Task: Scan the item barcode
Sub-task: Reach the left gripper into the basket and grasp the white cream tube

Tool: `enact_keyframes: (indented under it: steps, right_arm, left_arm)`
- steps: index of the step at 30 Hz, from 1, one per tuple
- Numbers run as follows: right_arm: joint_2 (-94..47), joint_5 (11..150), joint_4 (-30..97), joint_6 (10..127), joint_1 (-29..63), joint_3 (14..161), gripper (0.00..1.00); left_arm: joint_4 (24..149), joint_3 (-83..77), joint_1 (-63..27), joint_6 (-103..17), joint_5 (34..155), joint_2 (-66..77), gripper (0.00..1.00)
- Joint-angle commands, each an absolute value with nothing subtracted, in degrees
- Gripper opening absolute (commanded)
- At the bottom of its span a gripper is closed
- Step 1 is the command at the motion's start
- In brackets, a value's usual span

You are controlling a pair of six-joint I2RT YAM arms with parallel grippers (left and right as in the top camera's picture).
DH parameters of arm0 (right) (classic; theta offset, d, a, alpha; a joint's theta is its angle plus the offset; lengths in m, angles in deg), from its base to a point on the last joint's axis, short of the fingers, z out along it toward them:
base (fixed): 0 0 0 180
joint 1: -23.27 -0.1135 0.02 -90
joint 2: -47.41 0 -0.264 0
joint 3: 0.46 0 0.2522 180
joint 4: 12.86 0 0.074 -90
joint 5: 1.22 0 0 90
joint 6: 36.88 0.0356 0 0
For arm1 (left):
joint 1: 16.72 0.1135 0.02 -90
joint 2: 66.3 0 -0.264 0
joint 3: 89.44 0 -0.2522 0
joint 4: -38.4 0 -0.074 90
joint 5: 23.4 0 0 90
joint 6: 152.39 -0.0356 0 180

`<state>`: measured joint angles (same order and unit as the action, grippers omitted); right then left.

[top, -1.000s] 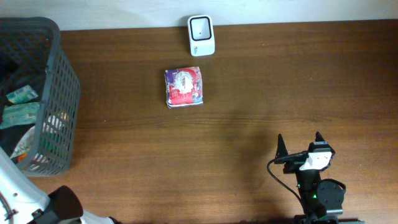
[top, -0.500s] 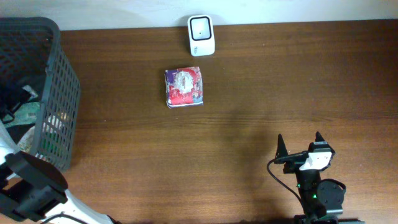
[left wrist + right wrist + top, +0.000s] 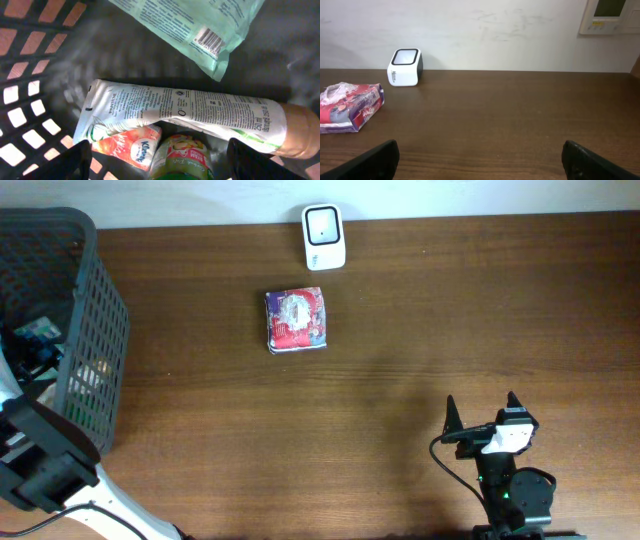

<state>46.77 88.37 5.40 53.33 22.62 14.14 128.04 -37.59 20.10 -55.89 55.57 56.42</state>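
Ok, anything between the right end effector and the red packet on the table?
No, only bare tabletop between right end effector and red packet, seen overhead and from the right wrist.

The table (image 3: 420, 330) is dark wood, smooth with a faint sheen. At its left edge the basket (image 3: 95, 350) is matt dark plastic lattice. The scanner (image 3: 324, 236) at the far edge is glossy white plastic. The packet (image 3: 296, 320) is crinkled, shiny film. Inside the basket, the pale green pouch (image 3: 190, 25) looks like matt film, and the white tube (image 3: 190, 107) like glossy plastic.
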Motion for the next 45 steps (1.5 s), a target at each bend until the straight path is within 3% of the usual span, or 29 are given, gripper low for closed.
enact_keyframes:
  steps: [1, 6, 11, 15, 17, 22, 27, 31, 39, 43, 45]
  right_arm:
    - [47.09, 88.83, 5.53, 53.79, 22.14, 13.62, 0.98]
    - [47.09, 88.85, 5.53, 53.79, 22.14, 13.62, 0.99]
    - [47.09, 88.83, 5.53, 53.81, 22.14, 13.62, 0.98]
    - [47.09, 88.85, 5.53, 53.79, 22.14, 13.62, 0.98]
    - [47.09, 88.85, 5.53, 53.79, 22.14, 13.62, 0.98]
    - [47.09, 88.85, 5.53, 53.79, 22.14, 13.62, 0.98]
    - [47.09, 88.83, 5.53, 53.79, 22.14, 13.62, 0.98]
    - [47.09, 88.85, 5.53, 53.79, 22.14, 13.62, 0.99]
    - [47.09, 88.83, 5.53, 53.79, 22.14, 13.62, 0.98]
    - [47.09, 88.85, 5.53, 53.81, 22.14, 13.62, 0.98]
    - [47.09, 88.85, 5.53, 53.79, 22.14, 13.62, 0.99]
  left_arm:
    - [128.19, -35.97, 20.21, -59.06, 54.72, 58.47, 0.86]
    - [124.26, -31.53, 20.21, -57.48, 54.72, 59.72, 0.88]
    - [122.03, -30.64, 20.21, -38.88, 54.79, 59.72, 0.86]
    - [121.66, -30.46, 20.21, -30.88, 55.53, 59.72, 0.86]
    - [120.76, -30.13, 20.21, -30.93, 57.5, 59.72, 0.96]
    - [120.96, -30.55, 20.21, -31.17, 58.04, 59.7, 0.91]
    - [121.61, -34.75, 20.21, -30.69, 69.32, 59.7, 0.92]
    - [121.31, -32.98, 20.21, -26.53, 63.68, 59.78, 0.92]
    - [111.14, -22.92, 20.21, -25.7, 63.57, 59.94, 0.91]
    - [110.05, -22.57, 20.21, -25.77, 63.57, 59.92, 0.5]
    - [110.31, -23.03, 20.21, -26.01, 64.03, 59.89, 0.43]
